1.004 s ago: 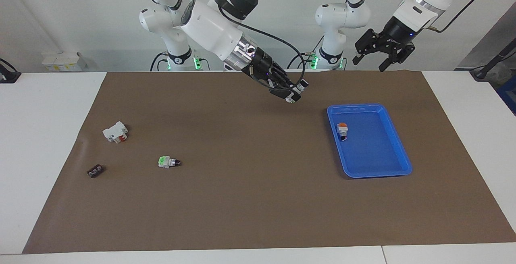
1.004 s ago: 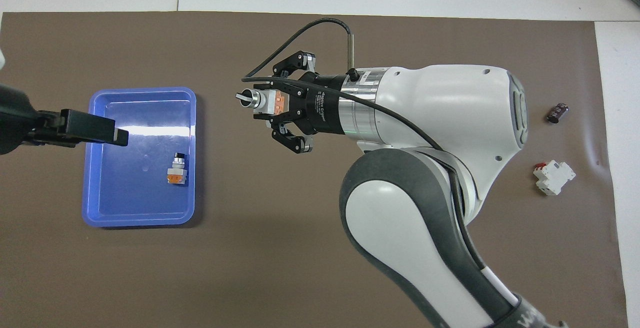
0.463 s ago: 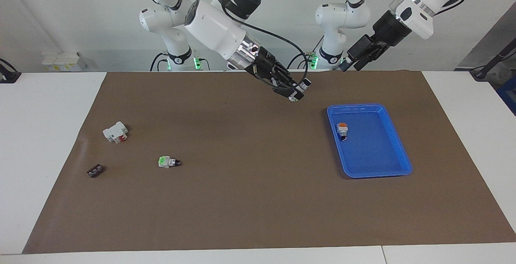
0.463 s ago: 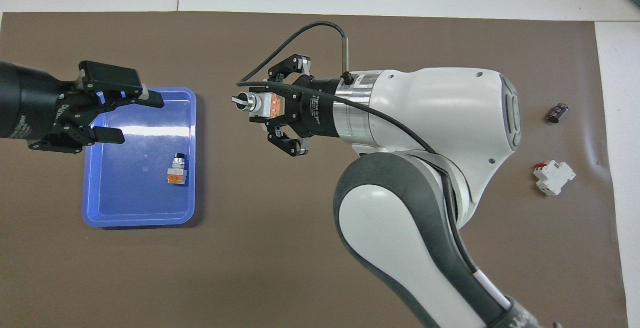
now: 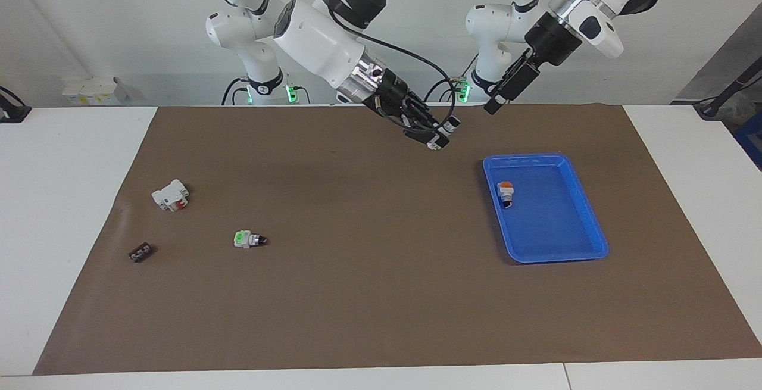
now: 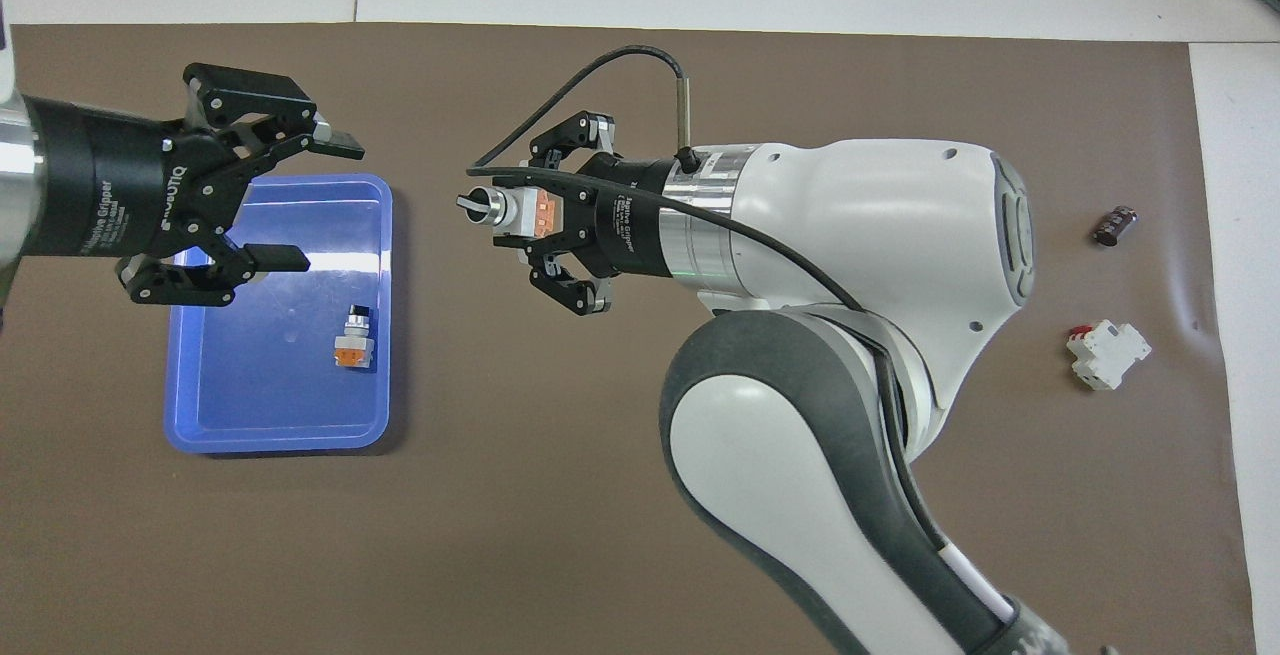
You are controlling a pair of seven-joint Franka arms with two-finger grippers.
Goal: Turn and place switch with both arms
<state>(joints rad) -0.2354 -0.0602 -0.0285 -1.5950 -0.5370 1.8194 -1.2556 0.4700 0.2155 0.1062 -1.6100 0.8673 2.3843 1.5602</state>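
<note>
— Orange-ended switch (image 6: 520,212) sits clamped in the right gripper (image 6: 535,215), knob toward the left gripper (image 6: 290,200). What's changed?

— The left gripper has swung in, fingers spread, level with it over the blue tray (image 6: 190,405): handover looks near.

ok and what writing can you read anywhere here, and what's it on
"ROBOTIQ": white print on the black body of the left end effector.
"Adaptive Gripper": smaller print beside it; the first letter is unsure.
Right end effector: a similar small white line on its body, too small to read surely.
Switch held in it: no readable mark.
</note>
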